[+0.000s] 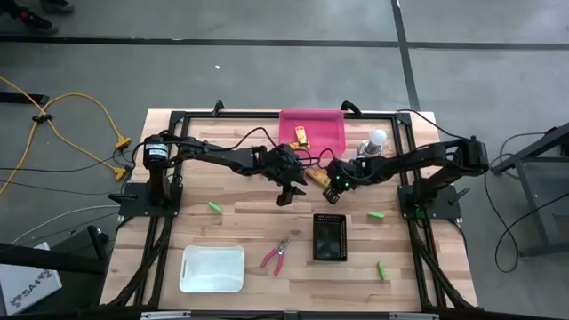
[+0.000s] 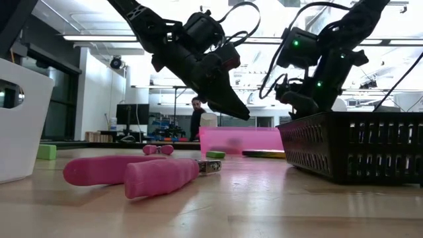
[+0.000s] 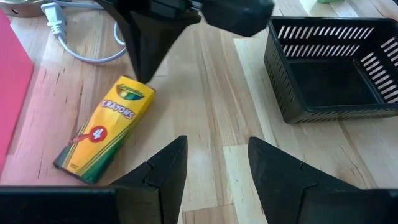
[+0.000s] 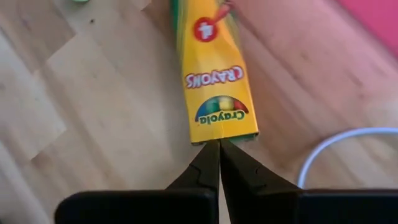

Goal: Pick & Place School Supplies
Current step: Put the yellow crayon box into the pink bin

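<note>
A yellow crayon box [image 4: 214, 74] lies flat on the wooden table in front of the pink tray [image 1: 324, 142]; it also shows in the left wrist view [image 3: 106, 127]. My right gripper [image 4: 219, 152] is shut, and its tips are at one short end of the box. My left gripper [image 3: 214, 168] is open and hovers over bare wood beside the box, between it and the black basket [image 3: 329, 74]. Pink-handled pliers [image 1: 276, 255] and green blocks [image 1: 214, 207] [image 1: 377, 214] lie on the table. Another yellow piece [image 1: 302, 135] lies in the pink tray. My right gripper's shut fingertips [image 4: 214, 155] meet the crayon box at the short end next to the brand name [image 4: 224, 135]. The fingers slant down from above, in line with the box's length. The box lies flat on the table.
A white bin [image 1: 212, 268] stands near the front left. A white bulb [image 1: 378, 138] with a white cable [image 3: 81, 46] lies right of the pink tray. A third green block [image 1: 381, 269] lies at the front right. The black basket [image 1: 329, 237] stands just in front of both grippers.
</note>
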`<state>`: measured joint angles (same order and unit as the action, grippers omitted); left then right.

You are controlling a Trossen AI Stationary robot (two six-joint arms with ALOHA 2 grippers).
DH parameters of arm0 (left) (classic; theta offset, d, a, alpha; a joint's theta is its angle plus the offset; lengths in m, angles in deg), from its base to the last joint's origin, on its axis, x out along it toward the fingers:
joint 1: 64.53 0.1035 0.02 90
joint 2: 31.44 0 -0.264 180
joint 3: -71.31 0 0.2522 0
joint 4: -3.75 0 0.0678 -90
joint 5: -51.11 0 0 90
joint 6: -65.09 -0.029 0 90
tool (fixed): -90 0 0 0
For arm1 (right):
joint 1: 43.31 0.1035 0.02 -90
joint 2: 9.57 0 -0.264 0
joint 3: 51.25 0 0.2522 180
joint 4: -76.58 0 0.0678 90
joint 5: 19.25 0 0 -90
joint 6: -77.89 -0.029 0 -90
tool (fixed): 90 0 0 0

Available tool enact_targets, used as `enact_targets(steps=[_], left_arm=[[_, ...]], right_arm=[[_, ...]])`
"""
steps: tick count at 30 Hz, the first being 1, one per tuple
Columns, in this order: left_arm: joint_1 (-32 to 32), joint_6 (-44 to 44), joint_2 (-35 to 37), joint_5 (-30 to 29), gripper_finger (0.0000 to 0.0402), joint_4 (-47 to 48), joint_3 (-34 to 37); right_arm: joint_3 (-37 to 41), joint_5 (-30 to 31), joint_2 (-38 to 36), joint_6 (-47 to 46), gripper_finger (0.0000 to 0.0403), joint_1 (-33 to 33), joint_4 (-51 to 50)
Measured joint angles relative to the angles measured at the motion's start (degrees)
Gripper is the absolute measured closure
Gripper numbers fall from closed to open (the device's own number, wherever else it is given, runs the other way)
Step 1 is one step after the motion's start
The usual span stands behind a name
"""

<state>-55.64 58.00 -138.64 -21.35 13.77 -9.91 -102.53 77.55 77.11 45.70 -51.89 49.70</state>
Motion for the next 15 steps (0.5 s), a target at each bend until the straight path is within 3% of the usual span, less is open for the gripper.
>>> enact_targets(steps=[10, 15], left_arm=[[0.2, 0.0, 0.0, -0.7, 0.0237, 1.0, 0.0], [2.2, 2.2, 0.0, -1.2, 0.0237, 2.5, 0.0]], right_arm=[[0.0, 0.5, -0.3, 0.9, 0.0401, -1.7, -0.1], [0.0, -2.2, -2.5, -0.2, 0.0401, -1.7, -0.1]])
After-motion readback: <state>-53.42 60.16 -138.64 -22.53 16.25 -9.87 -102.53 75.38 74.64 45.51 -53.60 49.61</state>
